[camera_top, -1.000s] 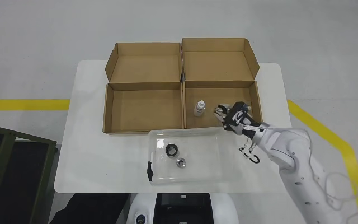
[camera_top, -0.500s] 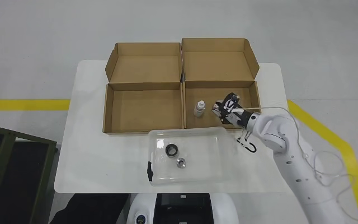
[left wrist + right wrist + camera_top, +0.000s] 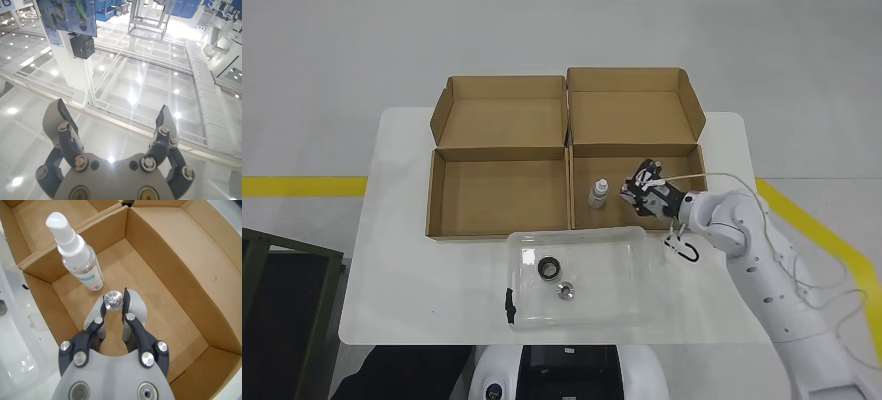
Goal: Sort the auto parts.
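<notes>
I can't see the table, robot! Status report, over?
Right gripper shut on round metal part, over right cardboard box. Left gripper open, empty, aimed at ceiling. Spray bottle stands close beside the part, apart from it.

Bottle (image 3: 598, 192) in right box (image 3: 614, 213); nut (image 3: 564, 291), seemingly, in tray (image 3: 622, 280).

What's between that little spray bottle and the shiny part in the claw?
Only bare cardboard box floor separates the spray bottle from the metal part in the right gripper; right wrist view.
</notes>
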Available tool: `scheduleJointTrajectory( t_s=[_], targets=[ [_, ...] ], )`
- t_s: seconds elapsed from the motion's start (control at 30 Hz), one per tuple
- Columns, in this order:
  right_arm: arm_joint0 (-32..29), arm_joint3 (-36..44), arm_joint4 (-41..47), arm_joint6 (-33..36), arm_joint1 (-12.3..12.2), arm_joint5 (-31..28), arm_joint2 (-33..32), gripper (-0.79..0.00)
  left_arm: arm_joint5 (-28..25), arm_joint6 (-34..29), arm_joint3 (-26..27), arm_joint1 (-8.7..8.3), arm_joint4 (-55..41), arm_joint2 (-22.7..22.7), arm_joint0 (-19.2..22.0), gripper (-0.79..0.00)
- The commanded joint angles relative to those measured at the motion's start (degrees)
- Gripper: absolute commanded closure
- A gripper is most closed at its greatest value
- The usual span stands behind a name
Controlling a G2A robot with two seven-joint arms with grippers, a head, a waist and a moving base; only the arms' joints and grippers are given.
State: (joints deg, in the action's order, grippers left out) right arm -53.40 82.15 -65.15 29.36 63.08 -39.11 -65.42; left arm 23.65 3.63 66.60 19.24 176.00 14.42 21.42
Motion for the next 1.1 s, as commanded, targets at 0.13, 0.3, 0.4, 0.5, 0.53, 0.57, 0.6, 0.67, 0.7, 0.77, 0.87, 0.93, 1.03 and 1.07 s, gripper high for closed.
scheduleJointTrajectory(
  t_s=[0.13,0.3,0.4,0.5,0.53,0.57,0.6,0.67,0.7,0.77,0.87,0.93,1.03,1.07],
  targets=[
    [1.9,-2.4,0.2,1.0,0.3,-0.3,1.5,0.0,0.0,0.0,0.0,0.0,0.0,0.0,0.0,-0.785],
    [3.4,-4.2,0.4,1.4,0.6,-0.6,2.6,-0.028,0.0,0.0,0.0,0.0,0.0,0.0,0.0,-0.785],
    [3.9,-4.8,0.4,1.7,0.7,-1.0,3.2,-0.129,0.0,0.0,0.0,0.0,0.0,0.0,0.0,-0.785],
    [4.2,-5.4,0.6,1.8,0.8,-1.0,3.7,-0.154,0.0,0.0,0.0,0.0,0.0,0.0,0.0,-0.785],
    [4.3,-5.7,0.6,1.8,0.8,-1.1,3.7,-0.163,0.0,0.0,0.0,0.0,0.0,0.0,0.0,-0.785],
    [4.4,-5.9,0.7,1.7,0.8,-1.1,3.8,-0.179,0.0,0.0,0.0,0.0,0.0,0.0,0.0,-0.785],
    [4.5,-6.1,0.7,1.7,0.8,-1.2,3.9,-0.219,0.0,0.0,0.0,0.0,0.0,0.0,0.0,-0.785],
    [4.7,-6.3,0.7,1.7,0.8,-1.2,4.1,-0.277,0.0,0.0,0.0,0.0,0.0,0.0,0.0,-0.785],
    [4.7,-6.4,0.8,1.7,0.8,-1.2,4.1,-0.314,0.0,0.0,0.0,0.0,0.0,0.0,0.0,-0.785],
    [4.7,-6.3,1.0,1.6,0.8,-1.2,4.1,-0.336,0.0,0.0,0.0,0.0,0.0,0.0,0.0,-0.785],
    [4.4,-5.0,1.3,0.9,0.6,-1.4,3.4,-0.357,0.0,0.0,0.0,0.0,0.0,0.0,0.0,-0.785],
    [3.9,-3.2,1.3,0.6,0.4,-1.5,2.7,-0.366,0.0,0.0,0.0,0.0,0.0,0.0,0.0,-0.785],
    [2.5,0.4,1.5,0.7,0.0,-1.6,1.3,-0.379,0.0,0.0,0.0,0.0,0.0,0.0,0.0,-0.785],
    [2.0,1.7,1.7,0.8,-0.2,-1.6,0.8,-0.379,0.0,0.0,0.0,0.0,0.0,0.0,0.0,-0.785]
  ],
)
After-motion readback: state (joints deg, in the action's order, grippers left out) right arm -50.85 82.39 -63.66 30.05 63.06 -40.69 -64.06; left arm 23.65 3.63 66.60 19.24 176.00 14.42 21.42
